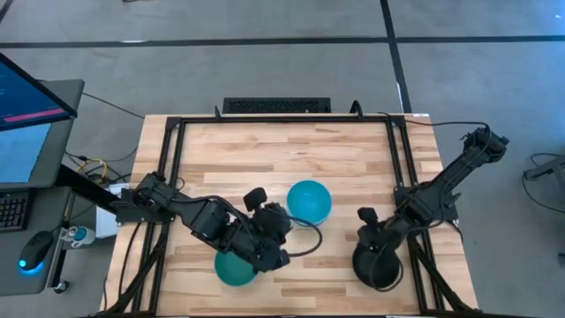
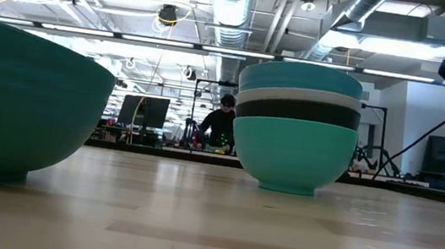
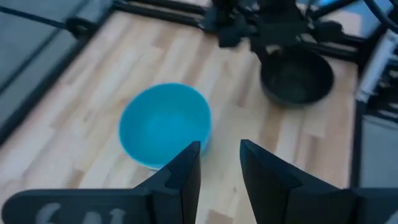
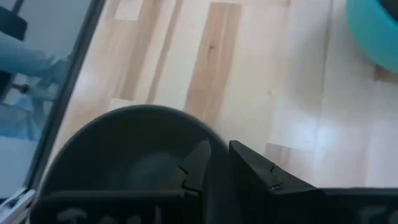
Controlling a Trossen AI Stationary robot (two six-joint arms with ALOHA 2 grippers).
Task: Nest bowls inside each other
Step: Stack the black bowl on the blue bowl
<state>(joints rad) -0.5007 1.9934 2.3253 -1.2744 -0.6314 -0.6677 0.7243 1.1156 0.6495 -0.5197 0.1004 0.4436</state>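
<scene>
On the pale wooden worktop (image 1: pixel 265 150), a stack of round plain bowls, bright cyan on top (image 1: pixel 309 200), sits mid-table. The left end effector (image 3: pixel 220 163), fingers spread and empty, hovers between that stack and the darker teal round bowl (image 1: pixel 233 269) at the near edge. The right end effector (image 4: pixel 219 163) pinches the rim of the black round bowl (image 1: pixel 377 263), near right.

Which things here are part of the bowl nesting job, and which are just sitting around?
Job: stack of nested bowls, teal bowl, black bowl, left gripper, right gripper.

Lying about: monitor, mouse, keyboard, a person at the back.
</scene>
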